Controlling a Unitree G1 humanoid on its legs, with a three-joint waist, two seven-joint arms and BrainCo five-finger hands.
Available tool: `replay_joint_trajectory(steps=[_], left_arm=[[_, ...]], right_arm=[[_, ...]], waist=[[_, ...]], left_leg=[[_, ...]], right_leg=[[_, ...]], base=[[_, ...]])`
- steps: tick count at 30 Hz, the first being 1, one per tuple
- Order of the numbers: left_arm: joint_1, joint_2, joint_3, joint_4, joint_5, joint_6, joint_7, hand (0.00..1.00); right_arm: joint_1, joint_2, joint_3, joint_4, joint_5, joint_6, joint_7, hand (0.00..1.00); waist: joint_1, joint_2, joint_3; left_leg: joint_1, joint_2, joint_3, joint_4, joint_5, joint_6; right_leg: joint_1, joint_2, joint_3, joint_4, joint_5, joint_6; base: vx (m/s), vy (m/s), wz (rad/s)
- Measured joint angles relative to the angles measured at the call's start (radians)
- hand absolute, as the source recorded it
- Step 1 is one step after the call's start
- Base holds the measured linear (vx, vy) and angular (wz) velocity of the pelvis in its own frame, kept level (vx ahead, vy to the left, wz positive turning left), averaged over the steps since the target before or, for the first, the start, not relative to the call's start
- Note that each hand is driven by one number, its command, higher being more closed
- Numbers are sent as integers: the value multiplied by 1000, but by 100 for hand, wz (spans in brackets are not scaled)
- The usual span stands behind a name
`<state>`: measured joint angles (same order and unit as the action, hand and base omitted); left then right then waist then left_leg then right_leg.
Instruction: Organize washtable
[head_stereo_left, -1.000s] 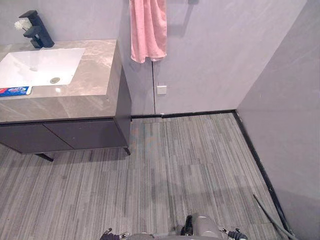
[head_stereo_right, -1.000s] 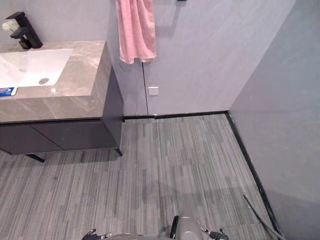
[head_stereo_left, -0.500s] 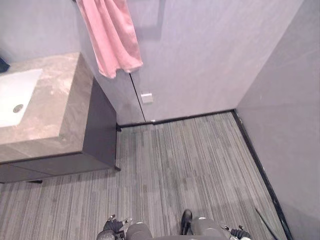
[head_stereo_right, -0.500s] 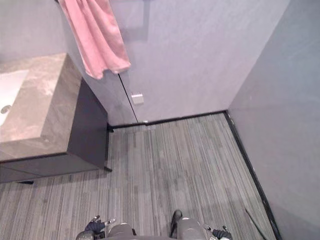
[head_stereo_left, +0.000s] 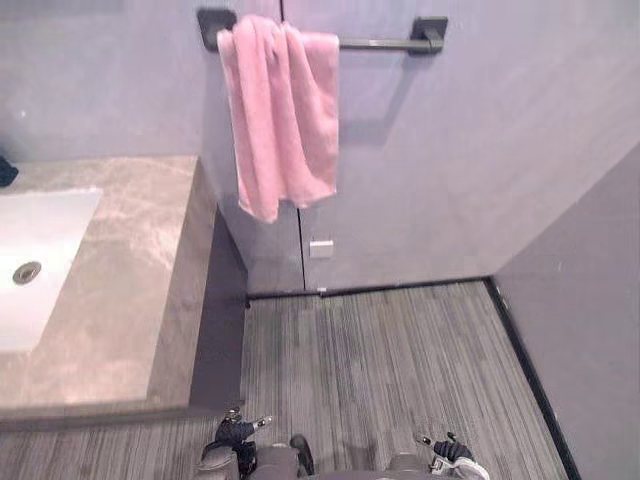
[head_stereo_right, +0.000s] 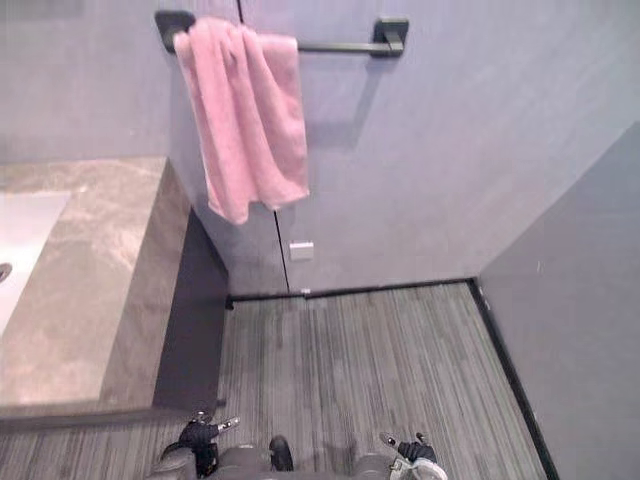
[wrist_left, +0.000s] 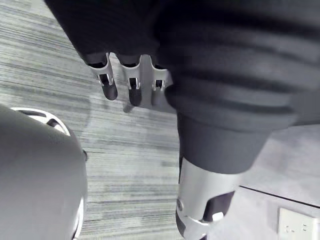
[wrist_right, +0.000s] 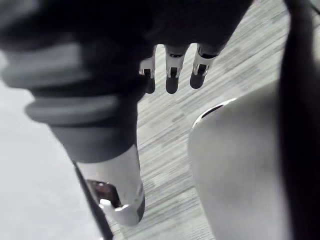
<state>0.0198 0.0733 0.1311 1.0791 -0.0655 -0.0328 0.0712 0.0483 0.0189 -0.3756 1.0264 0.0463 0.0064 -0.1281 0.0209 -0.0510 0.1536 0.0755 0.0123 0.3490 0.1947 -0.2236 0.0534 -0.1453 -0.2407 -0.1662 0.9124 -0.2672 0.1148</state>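
Grey striped floor (head_stereo_left: 400, 360) is being shown across the lower middle and lower right of the eye views, and it is being edged by a black skirting (head_stereo_left: 400, 287) along the foot of the pale grey walls (head_stereo_left: 480, 150). A dark towel bar (head_stereo_left: 385, 43) is being carried on the back wall at the top centre, and a pink towel (head_stereo_left: 285, 120) is being hung over its left end, bunched and falling in folds. A small white plate (head_stereo_left: 321, 249) is being seen low on that wall, below the towel's hem. The washtable (head_stereo_left: 130, 290) is being seen at the left of the frame, its mottled grey stone top running to the left edge and its dark cabinet side (head_stereo_left: 222, 320) being turned toward the floor. A white basin (head_stereo_left: 45, 240) is being sunk into the top at the far left; a round drain (head_stereo_left: 27, 272) is being noted in it, and its contents beyond that cannot be told, since it is being cut by the frame edge. The left hand (wrist_left: 131, 82) is being held low over the floor at the bottom centre-left, fingers straight and relaxed, thumb (wrist_left: 200, 210) apart, nothing being grasped. The right hand (wrist_right: 170, 75) is being held likewise at the bottom centre-right, fingers loose and extended, nothing being gripped. Only the right hand is being kept well apart from the washtable.
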Motion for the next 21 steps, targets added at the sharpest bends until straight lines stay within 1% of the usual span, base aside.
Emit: replay_joint_trajectory(steps=[1, 2, 3, 4, 5, 6, 7, 8, 9, 10, 11, 12, 13, 14, 15, 16, 17, 18, 19, 20, 21], left_arm=[[-1, 1, -6, 12, 1, 3, -1, 0], [-2, 0, -11, 14, 1, 6, -2, 0], [-2, 0, -14, 15, 2, 6, -3, 0], [-3, -1, -15, 18, 10, 6, -3, 0], [-2, -2, -15, 18, 11, 6, -3, 0], [0, -5, -15, 18, 19, 6, -3, 0], [5, -8, -8, 16, 23, 5, -3, 0], [5, -8, -8, 16, 23, 5, -3, 0], [4, -33, 14, 21, 31, 5, -5, 0], [0, -55, 30, 20, 37, 3, -6, 0], [-2, -68, 41, 14, 40, 3, -5, 0], [-1, -71, 40, 10, 40, 2, -6, 0], [-2, -68, 55, 5, 39, 3, -6, 0], [-2, -69, 71, -2, 37, 4, -6, 0], [0, -70, 94, -27, 34, 3, -5, 0], [0, -73, 97, -37, 29, 1, -5, 0], [-1, -74, 95, -54, 28, 0, -4, 0], [0, -77, 96, -61, 28, 0, -4, 0], [0, -81, 96, -71, 26, -4, -4, 0], [0, -81, 95, -71, 18, -8, -3, 0], [-1, -83, 95, -70, 17, -10, -2, 0]], right_arm=[[-12, 0, 4, 2, 0, -1, 1, 0], [-16, -1, 6, 6, 0, -2, 1, 0], [-20, -2, 6, 7, 0, -6, 2, 0], [-22, -7, 5, 5, 4, -12, 4, 0], [-22, -8, 4, 5, 4, -14, 4, 0], [-22, -10, 3, 4, 5, -18, 4, 0], [-19, -10, 2, 3, 15, -21, 3, 0], [-19, -10, 2, 3, 15, -21, 3, 0], [-30, -27, 1, 0, 22, -22, 4, 0], [-33, -28, -1, -2, 22, -24, 6, 0], [-38, -24, -7, -5, 26, -28, 7, 0], [-40, -24, -8, -7, 31, -25, 9, 0], [-38, -25, -7, -13, 32, -22, 11, 0], [-34, -24, -1, -15, 34, -19, 9, 0], [-18, -24, 18, -22, 39, -19, 0, 0], [-14, -24, 22, -21, 43, -18, -1, 0], [-7, -21, 22, -21, 45, -17, -2, 0], [-6, -21, 22, -21, 45, -17, -2, 0], [-10, -20, 22, -22, 51, -17, -2, 0], [-12, -20, 21, -22, 62, -17, -3, 0], [-13, -20, 20, -22, 63, -19, -3, 0]], waist=[[-7, 7, 2], [-10, 9, 3], [-11, 11, 5], [-13, 12, 7], [-14, 12, 7], [-18, 16, 10], [-30, 14, 11], [-30, 14, 11], [-27, 55, 9], [-24, 67, 12], [-26, 78, 19], [-30, 87, 19], [-34, 88, 24], [-35, 79, 30], [-24, 79, 35], [-17, 74, 39], [-10, 67, 40], [-4, 67, 40], [-3, 67, 39], [-4, 68, 36], [-5, 70, 33]], left_leg=[[52, 7, -19, -35, 0, 0], [71, 12, -27, -47, 0, 0], [90, 20, -39, -54, 0, -1], [114, 25, -59, -58, 0, -1], [126, 26, -69, -59, -1, -3], [147, 30, -88, -61, -10, -18], [185, 25, -121, -65, -37, -65], [185, 25, -121, -65, -37, -65], [210, 61, -150, -72, -43, -89], [212, 69, -153, -58, -33, -106], [207, 79, -154, -31, -31, -109], [162, 99, -156, 81, -27, -116], [94, 134, -156, 252, -12, -139], [47, 165, -155, 367, -11, -157], [-31, 220, -130, 556, -14, -156], [-60, 239, -109, 597, -16, -154], [-98, 253, -80, 598, -26, -137], [-115, 254, -71, 581, -27, -136], [-154, 246, -64, 497, -27, -136], [-166, 230, -71, 374, -24, -139], [-163, 206, -98, 234, -6, -149]], right_leg=[[-42, 29, -38, -26, -25, -35], [-70, 47, -53, -61, -34, -51], [-108, 75, -58, -137, -34, -57], [-147, 113, -49, -293, -8, -76], [-157, 124, -43, -360, 20, -86], [-160, 139, -26, -468, 78, -93], [-147, 154, 0, -578, 259, -110], [-147, 154, 0, -578, 259, -110], [-135, 176, -7, -536, 253, -133], [-140, 174, -13, -512, 207, -133], [-135, 175, -23, -497, 185, -141], [-111, 182, -37, -498, 155, -151], [-65, 191, -53, -526, 139, -155], [-36, 195, -61, -543, 134, -159], [29, 209, -71, -575, 120, -172], [65, 211, -79, -594, 118, -173], [106, 211, -82, -627, 117, -172], [116, 210, -81, -638, 117, -172], [139, 207, -80, -661, 117, -169], [145, 203, -75, -669, 117, -163], [143, 201, -65, -670, 114, -150]], base=[[454, 60, 42], [431, 13, 42], [515, -63, 52], [429, -64, 57], [448, -114, 69], [496, -181, 90], [496, -181, 75], [502, -182, 65], [355, -137, 23], [449, -185, 29], [493, -268, 27], [404, -244, 33], [382, -238, 35], [338, -191, 28], [326, -162, 16], [359, -152, 12], [211, -64, 5], [222, -42, 2], [188, 16, -10], [216, 74, -18], [181, 101, -20]])
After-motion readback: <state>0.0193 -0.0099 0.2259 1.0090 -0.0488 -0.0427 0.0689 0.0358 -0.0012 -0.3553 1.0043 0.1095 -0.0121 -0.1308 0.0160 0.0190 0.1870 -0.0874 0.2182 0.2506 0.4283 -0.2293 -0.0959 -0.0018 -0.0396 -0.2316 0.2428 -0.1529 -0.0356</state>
